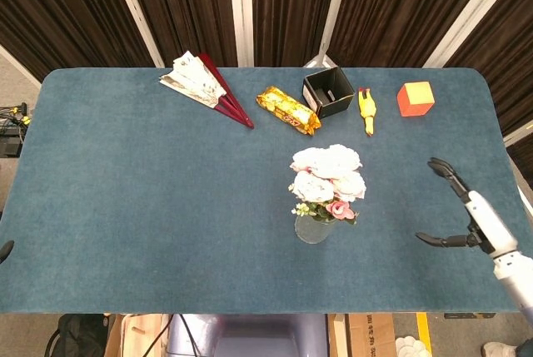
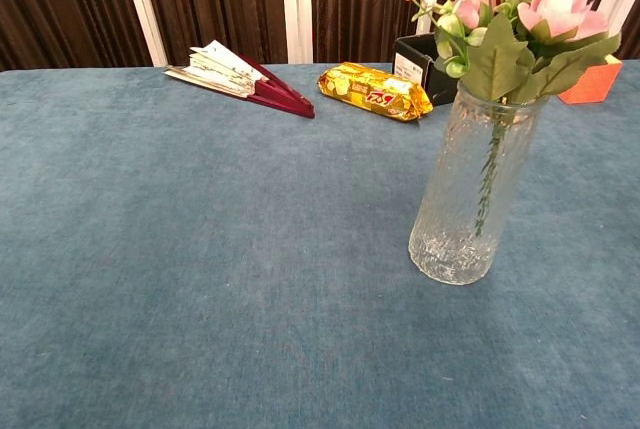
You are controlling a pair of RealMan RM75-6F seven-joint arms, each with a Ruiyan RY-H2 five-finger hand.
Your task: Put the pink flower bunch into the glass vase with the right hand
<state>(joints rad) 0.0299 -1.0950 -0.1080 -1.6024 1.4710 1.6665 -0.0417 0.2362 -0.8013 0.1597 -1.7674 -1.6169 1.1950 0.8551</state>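
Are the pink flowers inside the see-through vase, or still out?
Inside. The pink flower bunch stands in the textured glass vase, green stem showing through the glass.

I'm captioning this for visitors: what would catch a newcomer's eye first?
The pink flower bunch standing in the glass vase, near the table's middle. Next, the right robot hand, open and empty, off to the vase's right near the table edge. Along the far edge, the orange cube stands out.
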